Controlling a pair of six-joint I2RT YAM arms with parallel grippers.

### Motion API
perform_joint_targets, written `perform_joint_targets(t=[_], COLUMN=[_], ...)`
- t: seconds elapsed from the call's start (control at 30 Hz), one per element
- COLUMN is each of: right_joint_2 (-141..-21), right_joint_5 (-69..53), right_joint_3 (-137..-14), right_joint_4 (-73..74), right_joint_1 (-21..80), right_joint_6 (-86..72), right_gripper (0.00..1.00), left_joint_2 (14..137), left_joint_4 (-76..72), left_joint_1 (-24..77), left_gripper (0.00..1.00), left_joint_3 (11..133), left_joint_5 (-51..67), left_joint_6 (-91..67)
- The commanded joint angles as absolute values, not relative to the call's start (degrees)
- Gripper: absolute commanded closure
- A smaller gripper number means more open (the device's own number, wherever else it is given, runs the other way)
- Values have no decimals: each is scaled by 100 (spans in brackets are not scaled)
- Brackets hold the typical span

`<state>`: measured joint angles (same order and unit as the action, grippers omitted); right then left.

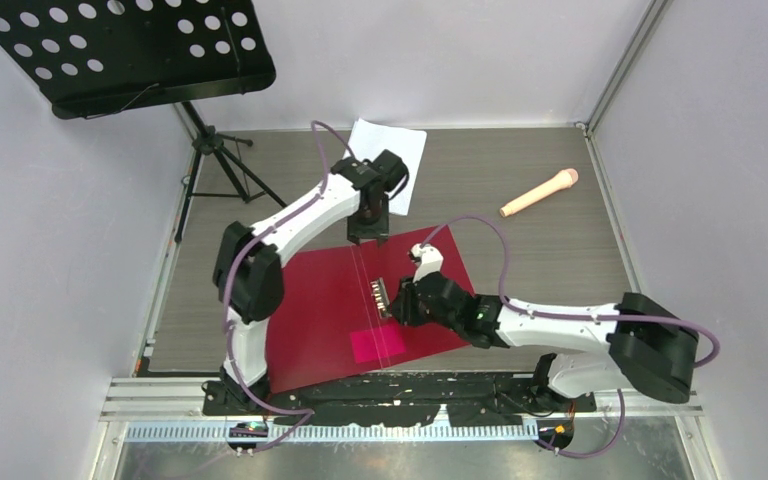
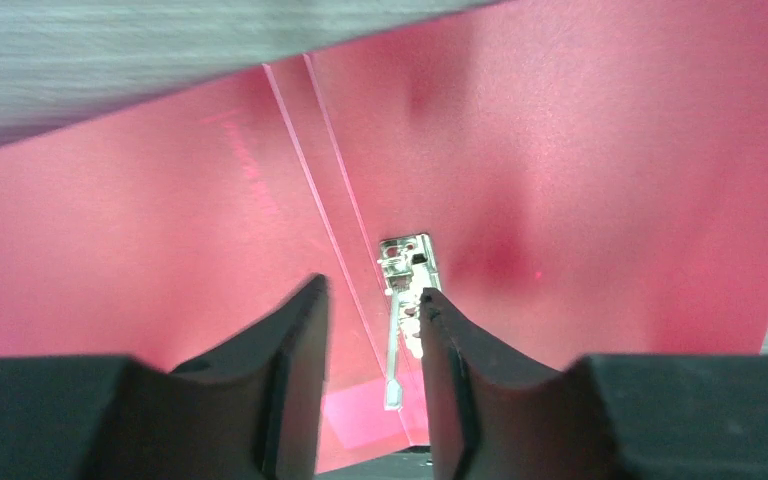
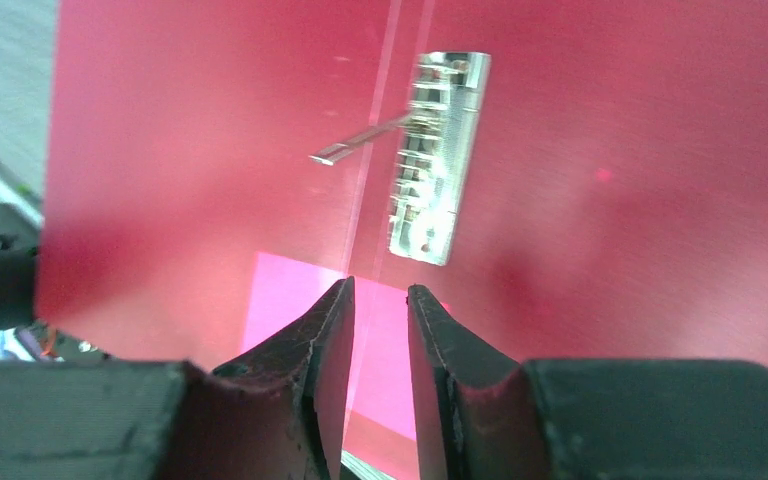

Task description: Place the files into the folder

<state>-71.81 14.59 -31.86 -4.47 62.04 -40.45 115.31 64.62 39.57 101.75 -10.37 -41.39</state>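
Files (image 1: 401, 146) lie past the folder (image 1: 325, 300)'s far edge, closest to the left pincer (image 1: 368, 237); it and the right pincer (image 1: 392, 300) stand slightly spread, empty.

The folder (image 1: 320, 300) lies open on the bench (image 1: 520, 250) at its near edge, with the clip (image 1: 381, 297) at its middle fold. The files (image 1: 400, 150) lie behind it, at the far edge. A microphone (image 1: 540, 193) lies to the far right, and a music stand (image 1: 130, 50) stands at the far left.
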Motion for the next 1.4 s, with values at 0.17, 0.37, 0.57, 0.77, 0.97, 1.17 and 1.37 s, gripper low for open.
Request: perform_joint_targets(t=[0.17,0.37,0.57,0.77,0.97,1.17,1.37], right_joint_2=[-8563,-9459,-10426,-10976,-10541,-10486,-11105], right_joint_5=[-310,-999,-1073,-1096,-1089,-1168,-1266], right_joint_3=[-3825,-4792,-6092,-6494,-6933,-7368,-7686], right_joint_4=[-2133,-2094,-1301,-1148,-710,-439,-648], right_joint_1=[5716,4987,4729,4497,4189,3356,2688], right_joint_6=[-3985,-3925,-3677,-3620,-3539,-3996,-4326], right_gripper=[74,73,73,74,61,29,17], left_joint_2=[9581,8694,8360,8309,9181,10849,12214], left_joint_4=[6824,6729,6814,6665,6347,5845,5348], left_joint_1=[3578,3431,3421,3425,3406,3081,2595], left_gripper=[40,37,37,37,32,17,11], left_joint_3=[9294,8630,8396,8193,9209,10913,12229], left_joint_5=[-1816,-1892,-1987,-1878,-2050,-2392,-2468], left_joint_6=[-4269,-4219,-4169,-4141,-4061,-3650,-3165])
